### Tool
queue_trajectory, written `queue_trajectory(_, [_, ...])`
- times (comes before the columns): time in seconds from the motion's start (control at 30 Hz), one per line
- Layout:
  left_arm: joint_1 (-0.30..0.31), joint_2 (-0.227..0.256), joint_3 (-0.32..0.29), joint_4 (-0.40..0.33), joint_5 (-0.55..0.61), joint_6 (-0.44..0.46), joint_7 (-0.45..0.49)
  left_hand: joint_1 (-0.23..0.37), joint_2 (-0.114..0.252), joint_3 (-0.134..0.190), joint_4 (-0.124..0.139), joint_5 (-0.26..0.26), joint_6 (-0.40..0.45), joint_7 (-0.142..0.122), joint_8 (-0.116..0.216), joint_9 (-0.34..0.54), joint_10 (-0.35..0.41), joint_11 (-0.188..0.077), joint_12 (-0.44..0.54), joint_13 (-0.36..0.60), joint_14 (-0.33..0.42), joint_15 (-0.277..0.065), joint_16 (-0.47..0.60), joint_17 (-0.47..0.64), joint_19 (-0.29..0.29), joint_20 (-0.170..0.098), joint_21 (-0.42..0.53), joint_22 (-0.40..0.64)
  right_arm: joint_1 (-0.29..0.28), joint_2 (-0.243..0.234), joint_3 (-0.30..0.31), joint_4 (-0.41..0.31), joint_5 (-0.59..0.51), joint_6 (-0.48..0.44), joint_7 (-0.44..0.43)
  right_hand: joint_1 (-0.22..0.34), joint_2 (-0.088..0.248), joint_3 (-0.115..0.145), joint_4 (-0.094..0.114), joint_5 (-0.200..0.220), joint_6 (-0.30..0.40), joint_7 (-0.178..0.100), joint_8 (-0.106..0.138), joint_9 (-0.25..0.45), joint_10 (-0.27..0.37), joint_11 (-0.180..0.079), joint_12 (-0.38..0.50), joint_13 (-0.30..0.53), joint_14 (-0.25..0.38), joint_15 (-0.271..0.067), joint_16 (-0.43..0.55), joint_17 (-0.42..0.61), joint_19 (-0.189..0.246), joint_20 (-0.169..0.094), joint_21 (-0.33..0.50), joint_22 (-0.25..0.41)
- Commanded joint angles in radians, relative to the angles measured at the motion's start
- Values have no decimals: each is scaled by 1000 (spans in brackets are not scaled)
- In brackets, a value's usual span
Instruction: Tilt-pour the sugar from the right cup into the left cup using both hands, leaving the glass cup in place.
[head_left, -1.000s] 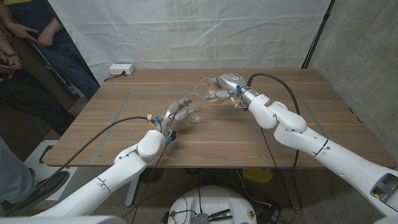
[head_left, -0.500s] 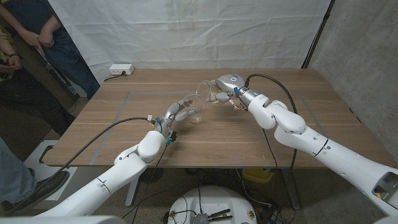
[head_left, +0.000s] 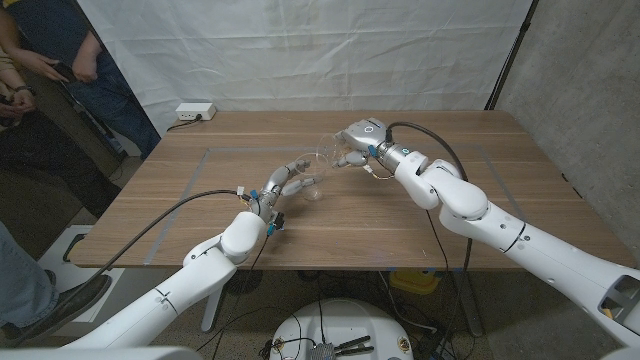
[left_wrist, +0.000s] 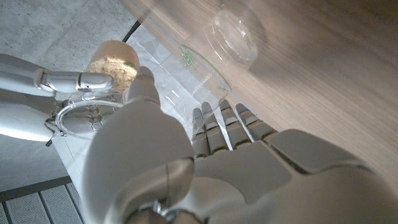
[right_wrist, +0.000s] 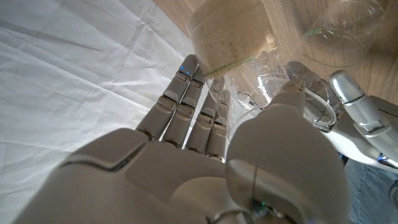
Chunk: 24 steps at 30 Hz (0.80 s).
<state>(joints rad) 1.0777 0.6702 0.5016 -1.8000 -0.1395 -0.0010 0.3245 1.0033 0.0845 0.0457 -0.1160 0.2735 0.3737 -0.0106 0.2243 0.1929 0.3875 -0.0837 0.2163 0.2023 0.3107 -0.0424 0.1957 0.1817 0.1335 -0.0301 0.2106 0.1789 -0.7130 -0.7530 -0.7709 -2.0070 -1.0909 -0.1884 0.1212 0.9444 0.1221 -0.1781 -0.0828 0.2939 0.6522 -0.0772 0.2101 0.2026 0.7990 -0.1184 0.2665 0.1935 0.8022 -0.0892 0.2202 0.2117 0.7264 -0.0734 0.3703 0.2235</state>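
Near the middle of the head view, right hand (head_left: 358, 135) gripping the tipped sugar cup (head_left: 328, 150) above the glass cup (head_left: 310, 184), steadied by left hand (head_left: 288, 179), probably so sugar (right_wrist: 231, 32) falls in.

Head view: the two clear cups read as faint glints only; the tilted cup (head_left: 327, 150) in the right hand (head_left: 358, 140) and the receiving cup (head_left: 312, 186) by the left hand (head_left: 283, 181) show almost no outline against the wooden table (head_left: 400, 215). Sugar too small to make out there.

Left wrist view: own hand covers the near side of the receiving cup (left_wrist: 199, 74); whether fingers touch it, cannot tell.

Right wrist view: the sugar (right_wrist: 230, 31) is cut off by the frame edge (possibly sliding toward the rim, blurred).

People (head_left: 45, 75) cropped at the head view's edge.
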Motion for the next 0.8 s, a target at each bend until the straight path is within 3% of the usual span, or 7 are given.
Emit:
queue_trajectory(0.03, [-1, -4, 2, 2, 1, -7, -1, 6, 3, 1, 4, -3, 13, -2, 3, 5, 12, -1, 2, 4, 4, -25, -2, 2, -5, 0, -3, 5, 16, 8, -35, -17, -184, 18, 67, 5, 6, -2, -6, 2, 12, -2, 7, 1, 12, -1, 3, 4, 9, -127, 1, 1, 4, -115, 8, 0])
queue_trajectory(0.4, [-9, -8, 4, 8, 7, -13, -1, 6, 4, 0, 5, -6, 13, 0, 1, 5, 9, -1, 0, 4, 5, -26, -2, 2, -5, 0, -3, 5, 11, 22, -25, -30, -251, 44, 95, 11, 7, 0, -8, 3, 13, -7, 6, 1, 11, -5, 1, 4, 10, -130, 2, 3, 2, -115, 7, 1])
queue_trajectory(0.7, [-13, -3, 0, 4, 14, -17, -3, 9, 4, 1, 4, -8, 15, 0, 0, 5, 17, -3, 2, 4, 7, -28, -2, 2, -3, -1, -2, 5, 36, 27, -36, -51, -311, 96, 184, 12, 8, 0, -8, 4, 17, -14, 6, 1, 14, -12, 0, 4, 14, -130, 4, 5, 2, -115, 8, 1])
queue_trajectory(0.8, [-14, -2, 0, 3, 15, -19, -6, 10, 4, 1, 4, -8, 16, -1, 0, 5, 16, -4, 1, 4, 7, -30, -2, 2, -2, -1, -2, 5, 27, 26, -28, -50, -313, 98, 170, 13, 9, 0, -8, 4, 19, -15, 7, 1, 15, -13, 0, 4, 16, -130, 5, 5, 3, -115, 8, 1])
